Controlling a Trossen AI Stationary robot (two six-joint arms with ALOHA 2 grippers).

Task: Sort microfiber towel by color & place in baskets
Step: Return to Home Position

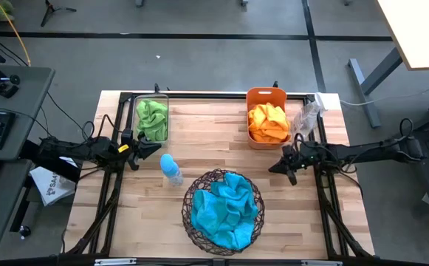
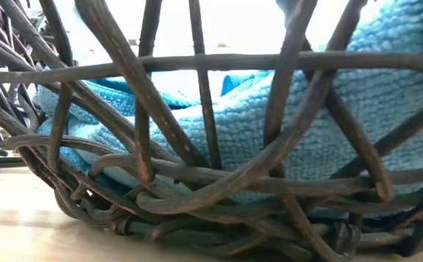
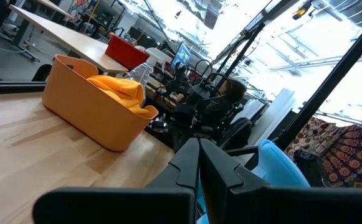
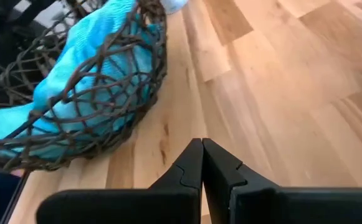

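Green towels (image 1: 151, 117) lie in the clear bin (image 1: 152, 99) at the table's far left. Orange towels (image 1: 267, 123) fill the salmon-orange basket (image 1: 266, 94), which also shows in the left wrist view (image 3: 93, 106). Turquoise towels (image 1: 225, 210) are heaped in the round dark wire basket (image 1: 192, 193) near the front, its wires (image 2: 196, 167) filling the low view and showing in the right wrist view (image 4: 75, 93). My left gripper (image 1: 155, 149) is shut, beside the clear bin. My right gripper (image 1: 277, 168) is shut, between the two other baskets. Neither holds anything.
A small blue-capped clear bottle (image 1: 170, 169) stands on the wood between my left gripper and the wire basket. A crumpled clear plastic piece (image 1: 308, 116) sits beside the orange basket at the far right. Bare wood lies in the table's middle.
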